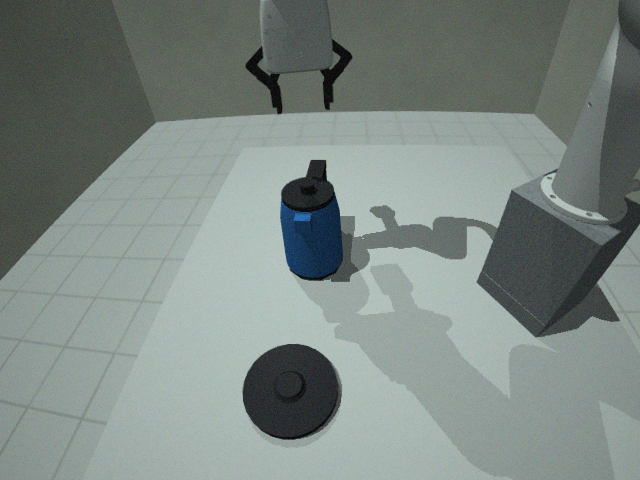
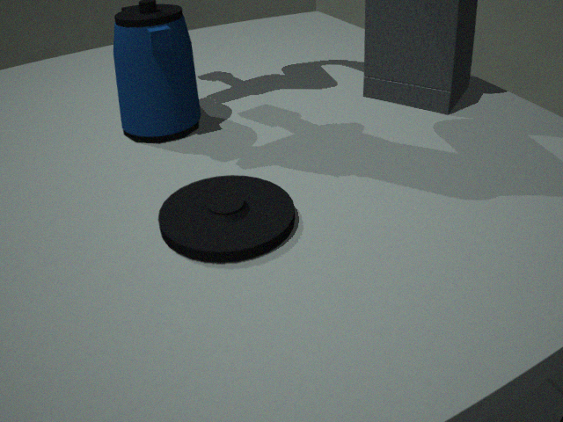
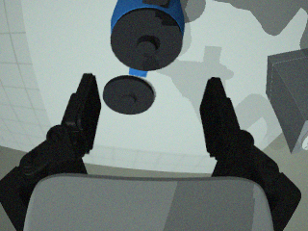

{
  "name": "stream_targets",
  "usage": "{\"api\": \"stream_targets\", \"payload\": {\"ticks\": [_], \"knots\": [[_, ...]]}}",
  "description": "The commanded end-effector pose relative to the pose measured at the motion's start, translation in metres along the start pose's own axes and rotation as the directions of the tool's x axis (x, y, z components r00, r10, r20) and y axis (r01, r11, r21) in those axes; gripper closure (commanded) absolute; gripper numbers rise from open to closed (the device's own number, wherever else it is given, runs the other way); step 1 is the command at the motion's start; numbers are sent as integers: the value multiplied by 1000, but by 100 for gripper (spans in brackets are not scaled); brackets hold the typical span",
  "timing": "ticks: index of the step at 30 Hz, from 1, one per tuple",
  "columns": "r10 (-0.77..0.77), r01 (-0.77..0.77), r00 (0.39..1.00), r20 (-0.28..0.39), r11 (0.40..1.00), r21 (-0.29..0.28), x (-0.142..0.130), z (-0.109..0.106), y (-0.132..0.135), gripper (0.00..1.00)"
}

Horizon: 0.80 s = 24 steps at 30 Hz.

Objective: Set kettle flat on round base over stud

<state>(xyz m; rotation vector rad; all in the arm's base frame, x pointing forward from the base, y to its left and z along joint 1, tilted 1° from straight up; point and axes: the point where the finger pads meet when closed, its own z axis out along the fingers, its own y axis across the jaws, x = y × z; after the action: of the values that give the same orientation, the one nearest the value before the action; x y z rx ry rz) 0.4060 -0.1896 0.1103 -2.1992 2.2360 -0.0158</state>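
One handle, turned to the far side

Both fingers (image 1: 327,95) stand wide, with nothing between them, up beyond the far side of the kettle (image 1: 314,242) (image 2: 157,86) (image 3: 144,26). The kettle stands upright on the surface (image 1: 206,361) (image 2: 296,317) (image 3: 58,53), off its base (image 1: 292,418) (image 2: 227,238) (image 3: 115,98), which lies flat, stud (image 1: 288,384) (image 2: 225,204) (image 3: 128,98) up, well nearer. The handle (image 1: 316,169) juts from the kettle's far side, so it faces the fingers, while the spout (image 1: 302,219) (image 2: 157,29) (image 3: 138,72) points near, toward the base. The kettle's long axis runs straight up; the handle's bar should be reachable without passing over the lid, provided the fingers come down low on that far side and approach it level. Coming in too high might knock the lid or tip the kettle.

Much of the grip area is hard to read. The top view shows the handle's upper end, but the kettle hides most of the upright bar. The exterior view leaves the fingers out and crops the lid's knob. The wrist view cuts the kettle at its upper edge, and the bar cannot be made out there. The ring underneath is hidden in every view.
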Motion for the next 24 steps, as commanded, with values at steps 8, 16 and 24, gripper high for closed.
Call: {"api": "stream_targets", "payload": {"ticks": [8,16,24], "knots": [[156,-156,988,-17,988,2,20,12,5,19],[193,-193,981,-19,981,2,25,15,7,19],[194,-194,981,-19,981,3,25,16,7,19]]}}
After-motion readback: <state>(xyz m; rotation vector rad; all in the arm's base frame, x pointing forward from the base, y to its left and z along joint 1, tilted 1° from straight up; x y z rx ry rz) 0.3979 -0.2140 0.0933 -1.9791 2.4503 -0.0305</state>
